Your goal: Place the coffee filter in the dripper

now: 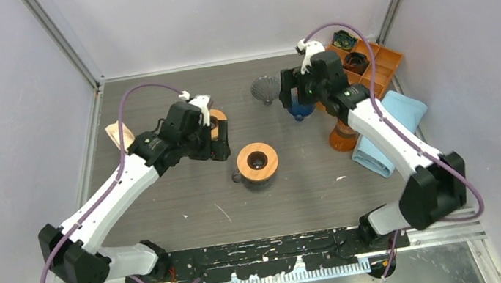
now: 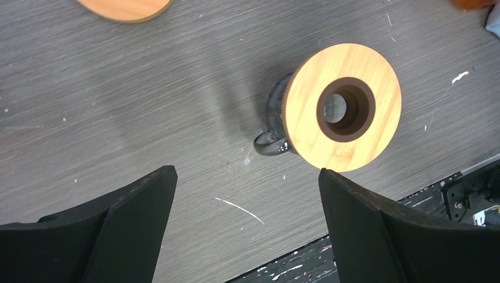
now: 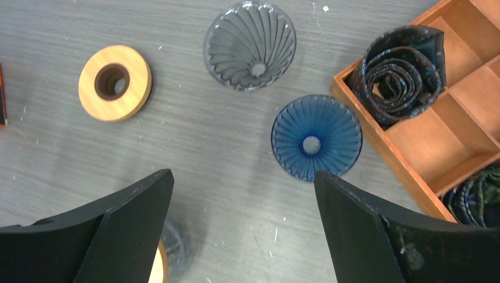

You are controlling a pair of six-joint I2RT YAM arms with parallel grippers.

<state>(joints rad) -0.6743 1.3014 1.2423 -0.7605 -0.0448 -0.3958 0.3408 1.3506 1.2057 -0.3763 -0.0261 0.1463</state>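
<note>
Your left pincer [image 2: 247,172] is wide open with nothing in it, hanging over the worktop [image 2: 118,88] just left of the wood-collared dripper [image 2: 306,118]. Your right pincer [image 3: 243,175] is released too, above the blue dripper [image 3: 333,127]. The coffee filter [image 1: 119,135] sits at the worktop's left edge, beside your left arm.

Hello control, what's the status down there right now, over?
Left pincer open, empty, near wood-collared dripper. Right pincer open, empty, by blue dripper. Coffee filter untouched, far left, nothing on it.
</note>
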